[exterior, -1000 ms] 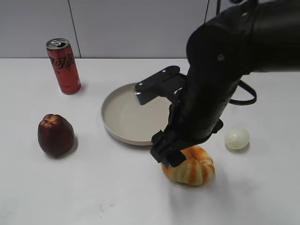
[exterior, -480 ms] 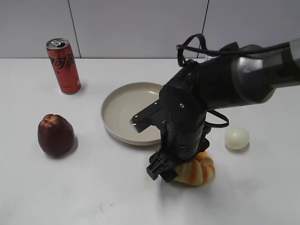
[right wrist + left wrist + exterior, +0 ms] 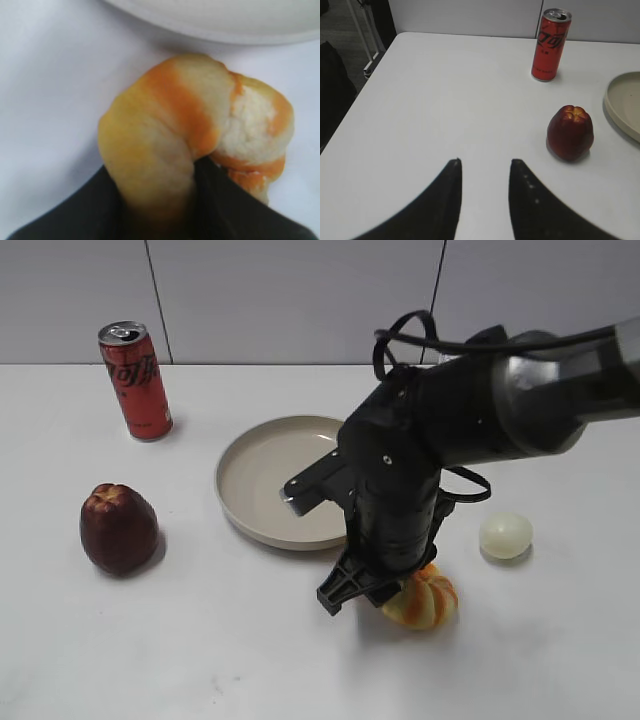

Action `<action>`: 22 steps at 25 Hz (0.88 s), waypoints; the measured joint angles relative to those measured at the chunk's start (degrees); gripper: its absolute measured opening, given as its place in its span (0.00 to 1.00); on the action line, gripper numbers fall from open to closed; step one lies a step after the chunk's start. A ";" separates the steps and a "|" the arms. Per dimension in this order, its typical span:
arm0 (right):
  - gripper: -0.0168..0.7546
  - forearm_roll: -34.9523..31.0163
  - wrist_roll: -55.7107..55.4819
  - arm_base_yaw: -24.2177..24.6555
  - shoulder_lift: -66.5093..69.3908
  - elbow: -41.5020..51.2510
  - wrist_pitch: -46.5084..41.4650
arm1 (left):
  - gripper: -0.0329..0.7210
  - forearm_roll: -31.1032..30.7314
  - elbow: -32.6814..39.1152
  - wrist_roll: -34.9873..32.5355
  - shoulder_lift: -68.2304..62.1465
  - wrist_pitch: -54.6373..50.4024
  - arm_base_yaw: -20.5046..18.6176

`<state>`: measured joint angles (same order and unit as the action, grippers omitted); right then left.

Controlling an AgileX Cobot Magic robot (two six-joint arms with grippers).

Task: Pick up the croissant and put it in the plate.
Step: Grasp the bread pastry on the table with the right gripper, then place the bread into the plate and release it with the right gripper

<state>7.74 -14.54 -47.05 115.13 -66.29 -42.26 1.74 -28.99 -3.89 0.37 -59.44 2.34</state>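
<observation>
The croissant [image 3: 430,601], orange and cream striped, lies on the white table in front of the plate's [image 3: 258,480] near right rim. My right gripper [image 3: 383,592] reaches down onto the croissant's left side, and the arm hides part of the plate. In the right wrist view the dark fingers [image 3: 156,200] are shut on the croissant [image 3: 190,120], pinching its near lobe, with the plate's rim [image 3: 225,20] just beyond. My left gripper [image 3: 484,162] is open and empty over bare table, far left of the plate [image 3: 624,102].
A red soda can [image 3: 136,380] stands at the back left and shows in the left wrist view [image 3: 551,45]. A dark red fruit [image 3: 119,528] sits left of the plate. A small pale ball [image 3: 505,536] lies right of the croissant. The table's left edge [image 3: 365,75] drops off.
The right arm came down over the croissant and its fingers closed on it. The croissant now looks squeezed narrower and sits slightly further right. The left arm has not moved.
</observation>
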 joint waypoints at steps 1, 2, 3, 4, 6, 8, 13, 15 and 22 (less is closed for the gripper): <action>0.33 -0.34 0.07 0.00 -0.87 -0.20 -0.83 | 0.36 0.00 0.00 0.00 0.00 0.00 0.00; 0.33 -0.84 0.20 0.00 -2.26 -0.61 -2.18 | 0.36 0.00 0.00 0.05 0.00 0.00 0.00; 0.33 -1.08 0.42 0.00 -3.89 -1.26 -3.73 | 0.36 0.00 0.00 0.05 0.00 0.00 0.00; 0.33 -1.16 0.90 0.00 -5.71 -1.96 -6.06 | 0.36 0.00 0.00 0.05 0.00 0.00 0.00; 0.33 -1.25 2.19 0.00 -8.94 -4.19 -10.82 | 0.36 0.00 0.00 0.00 0.00 0.00 0.00; 0.33 -1.25 3.84 0.00 -11.58 -6.83 -13.75 | 0.36 0.00 0.00 0.05 0.00 0.00 0.00; 0.31 -1.02 8.41 0.10 -12.20 -17.20 -14.81 | 0.36 0.00 0.00 0.05 0.00 0.00 0.00; 0.31 -0.97 10.30 0.10 -9.93 -21.65 -14.53 | 0.36 0.00 0.00 0.05 0.00 0.00 0.00; 0.31 1.16 13.50 0.79 5.32 -36.24 -14.29 | 0.36 0.00 0.00 0.01 0.00 0.00 0.00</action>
<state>8.90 -1.04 -46.27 120.44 -102.53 -56.55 1.74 -28.99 -3.87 0.37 -59.44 2.34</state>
